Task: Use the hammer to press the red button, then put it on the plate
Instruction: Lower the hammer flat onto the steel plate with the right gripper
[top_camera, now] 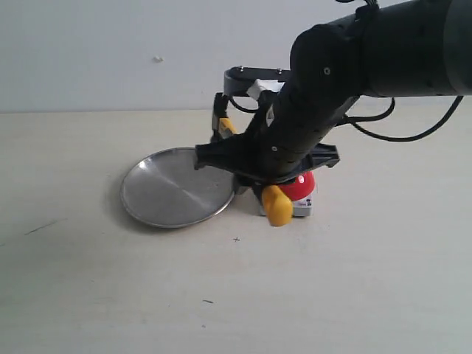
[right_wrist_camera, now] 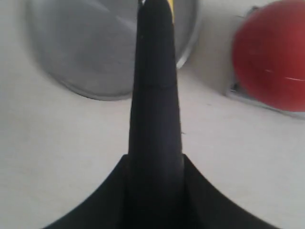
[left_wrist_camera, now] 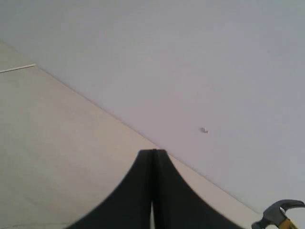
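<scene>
right fingers (right_wrist_camera: 109, 210): clamped on hammer (top_camera: 278, 206) handle
left fingers (left_wrist_camera: 133, 200): closed, holding nothing
hammer: held up in the air, yellow end just beside button (top_camera: 301, 186), head out past far rim of plate (top_camera: 169, 195)
button: not under head; pressed or not, cannot tell
risk 1: handle end clips button base on a swing, shoves it across worktop (top_camera: 354, 280)
risk 2: release with head on rim tips plate, hammer slides off
</scene>
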